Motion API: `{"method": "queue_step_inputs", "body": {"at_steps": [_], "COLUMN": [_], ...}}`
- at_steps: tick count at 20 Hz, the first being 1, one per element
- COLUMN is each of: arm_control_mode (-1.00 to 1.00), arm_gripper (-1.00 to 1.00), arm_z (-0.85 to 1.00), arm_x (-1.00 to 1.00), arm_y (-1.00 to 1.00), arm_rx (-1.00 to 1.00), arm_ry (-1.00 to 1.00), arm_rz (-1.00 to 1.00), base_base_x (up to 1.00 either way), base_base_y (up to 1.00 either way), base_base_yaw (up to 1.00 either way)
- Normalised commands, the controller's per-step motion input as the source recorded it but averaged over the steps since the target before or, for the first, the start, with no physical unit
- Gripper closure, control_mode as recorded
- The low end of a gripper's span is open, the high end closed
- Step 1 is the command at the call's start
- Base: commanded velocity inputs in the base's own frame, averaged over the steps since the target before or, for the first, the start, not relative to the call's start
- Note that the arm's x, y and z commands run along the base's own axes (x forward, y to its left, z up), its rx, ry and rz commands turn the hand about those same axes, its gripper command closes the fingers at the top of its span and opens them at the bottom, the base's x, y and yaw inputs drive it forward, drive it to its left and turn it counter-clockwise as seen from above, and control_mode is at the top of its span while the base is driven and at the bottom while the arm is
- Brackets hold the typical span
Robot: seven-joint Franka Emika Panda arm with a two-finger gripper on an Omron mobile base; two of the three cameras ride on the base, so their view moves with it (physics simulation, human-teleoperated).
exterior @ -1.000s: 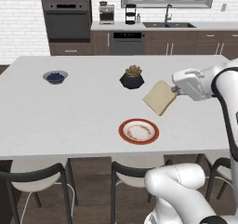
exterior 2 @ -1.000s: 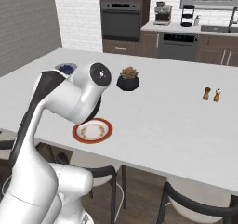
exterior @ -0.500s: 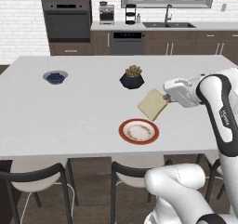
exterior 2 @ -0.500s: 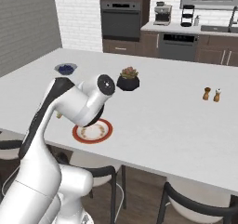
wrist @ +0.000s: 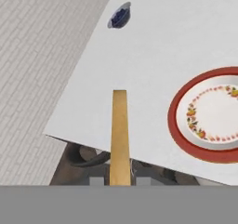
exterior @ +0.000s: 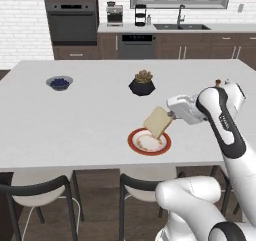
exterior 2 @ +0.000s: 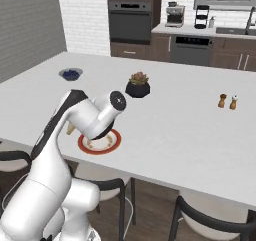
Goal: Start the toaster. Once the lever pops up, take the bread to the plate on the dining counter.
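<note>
Two-finger gripper [exterior: 171, 116] clamps the tan square bread slice [exterior: 158, 122], tilted, above the near edge of the white dining counter [exterior: 85, 120]. Red-rimmed round plate [exterior: 149, 141] sits just below it, bare counter all round. Hand view shows the slice edge-on [wrist: 119, 137]. Farther off: dark potted succulent [exterior: 142, 83], blue-filled bowl [exterior: 59, 82].

Home kitchen, rendered. Behind the dining counter [exterior: 75, 120], a built-in oven [exterior: 70, 22], dishwasher [exterior: 136, 46] and sink faucet [exterior: 179, 16] are lining a white brick wall [exterior: 20, 25]. Chairs [exterior: 40, 195] are standing at the counter's near edge.
</note>
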Motion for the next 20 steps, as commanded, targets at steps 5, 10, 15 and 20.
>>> {"method": "queue_step_inputs", "body": {"at_steps": [5,10,15,20], "arm_control_mode": [-1.0,-1.0,-1.0,-1.0], "arm_gripper": [1.0,1.0,1.0,1.0], "arm_z": [-0.37,-0.16,-0.06,-0.16], "arm_x": [0.3,0.05,0.0,0.0], "arm_y": [0.0,0.0,0.0,0.0], "arm_rx": [-0.01,-0.02,0.0,-0.02], "arm_ry": [0.07,0.0,0.0,0.0], "arm_rz": [0.03,0.04,0.02,0.0], "base_base_x": [0.0,0.0,0.0,0.0], "base_base_y": [0.0,0.0,0.0,0.0], "base_base_yaw": [0.0,0.0,0.0,0.0]}}
